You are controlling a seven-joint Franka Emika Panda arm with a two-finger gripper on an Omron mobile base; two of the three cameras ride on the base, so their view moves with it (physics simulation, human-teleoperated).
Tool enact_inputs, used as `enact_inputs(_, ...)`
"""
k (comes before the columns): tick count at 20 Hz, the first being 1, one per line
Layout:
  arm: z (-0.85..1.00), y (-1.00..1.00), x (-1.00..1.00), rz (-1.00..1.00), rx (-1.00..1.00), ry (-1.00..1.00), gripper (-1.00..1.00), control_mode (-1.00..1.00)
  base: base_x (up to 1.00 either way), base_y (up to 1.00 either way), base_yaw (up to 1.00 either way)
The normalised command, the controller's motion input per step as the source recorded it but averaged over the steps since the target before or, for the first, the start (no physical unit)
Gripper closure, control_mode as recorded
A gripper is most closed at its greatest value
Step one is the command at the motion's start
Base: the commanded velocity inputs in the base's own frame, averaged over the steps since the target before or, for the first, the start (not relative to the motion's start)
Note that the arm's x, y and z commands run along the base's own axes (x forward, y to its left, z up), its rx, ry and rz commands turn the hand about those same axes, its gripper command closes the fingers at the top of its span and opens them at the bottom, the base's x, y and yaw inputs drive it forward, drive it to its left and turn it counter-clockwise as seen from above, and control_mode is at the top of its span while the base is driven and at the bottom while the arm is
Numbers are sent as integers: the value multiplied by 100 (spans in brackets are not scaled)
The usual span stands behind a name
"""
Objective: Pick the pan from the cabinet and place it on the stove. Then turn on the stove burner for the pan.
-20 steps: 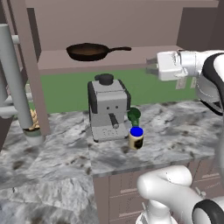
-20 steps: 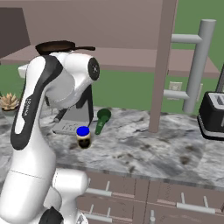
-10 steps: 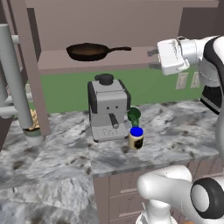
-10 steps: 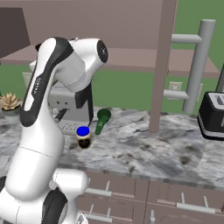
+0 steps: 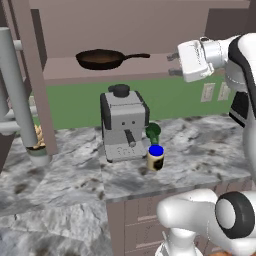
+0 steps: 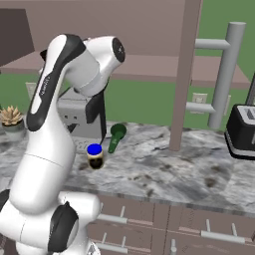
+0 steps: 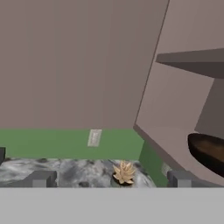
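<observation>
The dark pan (image 5: 101, 59) lies on the bottom shelf of the open cabinet (image 5: 60, 71), its long thin handle pointing right. My gripper (image 5: 173, 64) is open at shelf height, just right of the handle's tip and apart from it. In the hand view the pan's (image 7: 208, 152) brownish bowl shows at the right edge on the cabinet (image 7: 175, 113) shelf, off to the side of my open gripper (image 7: 111, 179); nothing is between the fingers. In the right base view my arm covers the pan, in front of the cabinet (image 6: 149, 67). The stove is out of view.
Under the shelf a grey coffee machine (image 5: 122, 125) stands on the marble counter (image 5: 200, 145), with a blue-lidded jar (image 5: 156, 157) and a green item (image 5: 152, 131) beside it. Open cabinet doors with grey bar handles (image 5: 15, 95) (image 6: 224, 74) flank the shelf. A toaster (image 6: 243, 130) sits right, a small plant (image 6: 10, 119) left.
The hand has risen to shelf height and shifted slightly left toward the pan's handle. The jaws have stayed open. The pan has not moved.
</observation>
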Motion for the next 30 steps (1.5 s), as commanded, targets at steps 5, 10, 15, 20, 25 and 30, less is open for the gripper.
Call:
enact_inputs(5,0,-4,45,0,-1,1,-100,-100,0,0,0)
enact_inputs(10,0,-19,38,0,0,0,-100,-100,0,0,0)
enact_inputs(15,0,-18,38,0,0,0,-100,-100,0,0,0)
enact_inputs(20,0,-14,32,0,-3,0,-100,-100,0,0,0)
enact_inputs(25,-6,-2,26,0,-5,0,-100,-100,0,0,0)
enact_inputs(30,-9,0,21,0,0,0,-100,-100,0,0,0)
